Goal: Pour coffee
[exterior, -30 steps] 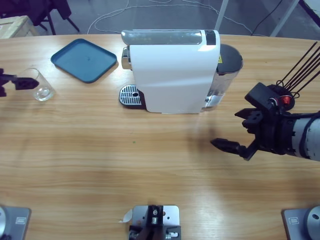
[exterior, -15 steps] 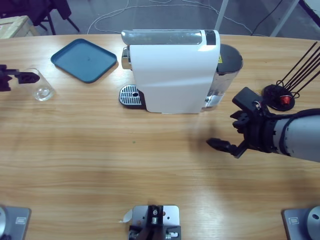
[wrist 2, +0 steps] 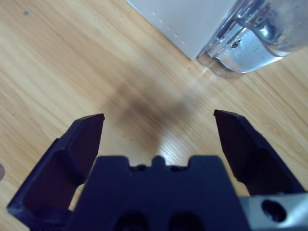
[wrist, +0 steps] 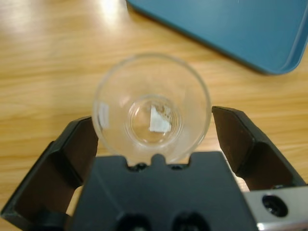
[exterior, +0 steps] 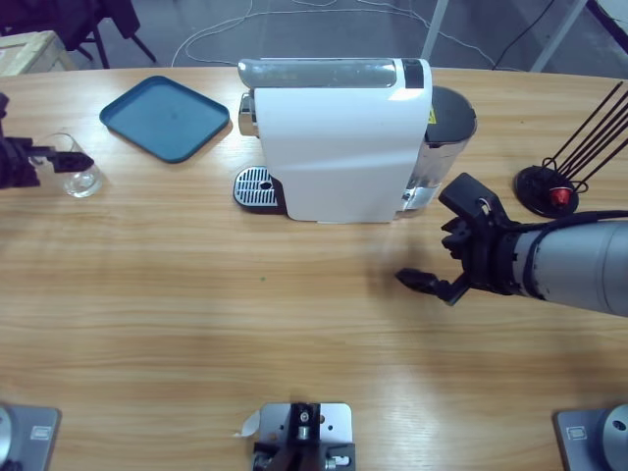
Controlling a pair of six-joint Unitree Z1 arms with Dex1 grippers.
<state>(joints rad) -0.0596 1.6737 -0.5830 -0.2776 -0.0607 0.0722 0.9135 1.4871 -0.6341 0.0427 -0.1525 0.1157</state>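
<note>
A clear empty glass [exterior: 82, 180] stands at the table's far left. In the left wrist view the glass [wrist: 151, 103] sits between my left gripper's [wrist: 154, 124] open jaws, with a small gap on each side. From above, the left gripper [exterior: 69, 165] reaches in from the left edge at the glass. The white coffee machine [exterior: 339, 142] stands at the back middle, its drip grate [exterior: 257, 186] at the front left. My right gripper [exterior: 424, 265] hovers open and empty over bare wood in front of the machine's right end; the right wrist view shows the gripper [wrist 2: 159, 118] below the water tank [wrist 2: 260, 33].
A blue tray [exterior: 164, 118] lies at the back left, between the glass and the machine; its corner [wrist: 231, 29] shows just beyond the glass. A black stand with thin rods [exterior: 549, 186] sits at the right edge, behind the right arm.
My left gripper has pushed right, so its jaws now flank the glass. The right arm has moved left and a little toward the machine, still open.
</note>
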